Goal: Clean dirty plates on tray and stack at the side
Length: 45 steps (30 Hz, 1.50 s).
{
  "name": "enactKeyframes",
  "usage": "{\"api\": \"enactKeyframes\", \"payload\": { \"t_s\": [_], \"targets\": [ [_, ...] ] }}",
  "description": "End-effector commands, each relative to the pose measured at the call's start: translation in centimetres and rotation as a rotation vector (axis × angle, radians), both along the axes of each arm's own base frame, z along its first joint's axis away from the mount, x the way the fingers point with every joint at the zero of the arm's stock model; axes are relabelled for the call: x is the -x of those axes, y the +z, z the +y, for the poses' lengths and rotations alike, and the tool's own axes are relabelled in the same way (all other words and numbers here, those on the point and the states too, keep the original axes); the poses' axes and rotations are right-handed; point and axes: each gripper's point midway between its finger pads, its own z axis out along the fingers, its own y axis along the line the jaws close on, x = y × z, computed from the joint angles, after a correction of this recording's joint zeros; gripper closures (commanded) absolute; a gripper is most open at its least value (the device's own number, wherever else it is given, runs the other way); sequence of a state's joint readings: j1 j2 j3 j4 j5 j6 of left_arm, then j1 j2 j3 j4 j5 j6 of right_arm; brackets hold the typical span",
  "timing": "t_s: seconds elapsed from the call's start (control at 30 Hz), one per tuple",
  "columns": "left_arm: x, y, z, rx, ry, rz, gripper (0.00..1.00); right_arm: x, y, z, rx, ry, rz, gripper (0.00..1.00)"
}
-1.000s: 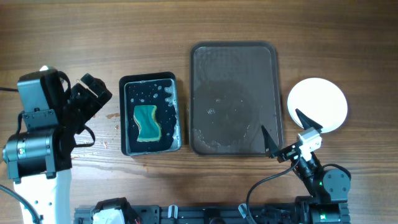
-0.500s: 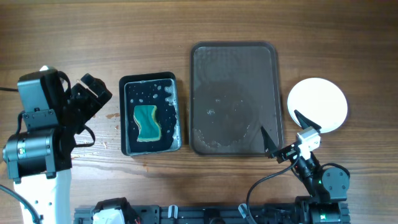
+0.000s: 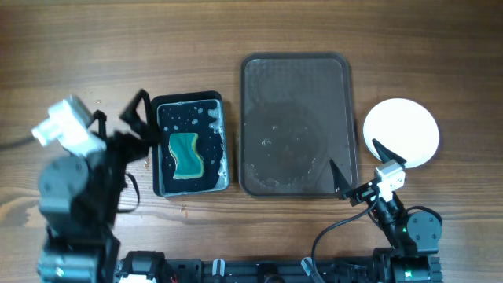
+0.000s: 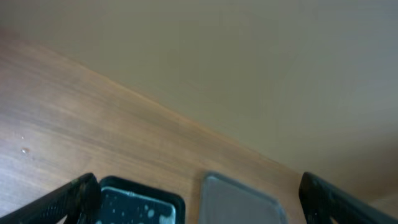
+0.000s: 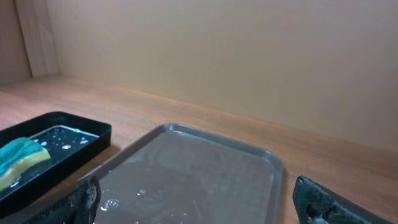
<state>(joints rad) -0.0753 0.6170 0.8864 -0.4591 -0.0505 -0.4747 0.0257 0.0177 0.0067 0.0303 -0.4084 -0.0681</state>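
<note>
right gripper (image 3: 357,163): jaws spread wide with nothing between them; it sits at the near right corner of the tray (image 3: 295,71), between the tray and the plate (image 3: 401,132).
right fingers (image 3: 339,176): one tip is over the tray's near right rim and the other is at the plate's near left edge. Whether either touches, I cannot tell.
left gripper (image 4: 198,183): the wrist view shows the jaws far apart and holding nothing. From overhead it is blurred, just left of the far left corner of the tub (image 3: 189,98).
left arm (image 3: 75,189): at the near left of the table (image 3: 78,47), also blurred.
plate: white and round, lying flat on the table just right of the tray and off it. Its face looks clean. Whether it is one plate or several stacked, I cannot tell.
tray: grey, rectangular, right of centre. It carries a wet film and droplets, mostly toward its near end.
tub: black, just left of the tray with a narrow gap between them. It holds shallow water with bubbles.
sponge (image 3: 185,155): green and yellow with a wavy edge, lying in the water in the tub's near half.
table: brown wood grain, with a few small spots left of the tub.
wall (image 5: 249,50): plain beige, beyond the table's far edge.
</note>
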Motion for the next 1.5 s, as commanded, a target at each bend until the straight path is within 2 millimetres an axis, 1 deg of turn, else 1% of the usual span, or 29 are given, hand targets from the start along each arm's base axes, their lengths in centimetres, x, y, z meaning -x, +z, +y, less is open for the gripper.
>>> {"api": "enactKeyframes", "payload": {
  "t_s": [0.0,0.1,0.17,0.23,0.33,0.4,0.5,0.53,0.6,1.47],
  "targets": [
    [1.5,-4.6,-0.9,-0.025,-0.059,-0.074,0.0,0.0,0.1,0.0,-0.015,-0.004,0.002,0.0],
    [3.0,-7.5,-1.1,-0.014,-0.072,-0.157,0.0,0.0,0.1,0.0,-0.015,-0.004,0.002,0.0],
    [3.8,-8.9,-1.2,-0.007,-0.079,-0.209,0.0,0.0,0.1,0.0,-0.015,-0.004,0.002,0.0],
    [4.3,-9.8,-1.2,0.003,-0.08,-0.25,0.0,0.0,0.1,0.0,-0.015,-0.004,0.002,0.0],
    [3.6,-12.0,-1.7,0.003,-0.102,-0.213,0.0,0.0,0.1,0.0,-0.015,-0.004,0.003,0.0],
    [3.0,-14.3,-1.8,0.0,-0.104,-0.172,0.0,0.0,0.0,0.0,-0.015,-0.004,0.003,0.0],
    [2.4,-17.3,-1.9,-0.002,-0.104,-0.134,0.0,0.0,0.0,0.0,-0.014,-0.004,0.003,0.0],
    [2.2,-18.8,-2.0,-0.002,-0.105,-0.114,0.0,0.0,0.0,0.0,-0.014,-0.004,0.003,0.0],
    [2.2,-18.5,-2.1,-0.002,-0.114,-0.121,0.0,0.0,0.1,0.0,-0.015,-0.004,0.002,0.0],
    [2.2,-18.6,-2.1,-0.003,-0.115,-0.117,0.0,0.0,0.1,0.0,-0.015,-0.004,0.003,0.0]
  ]
}}
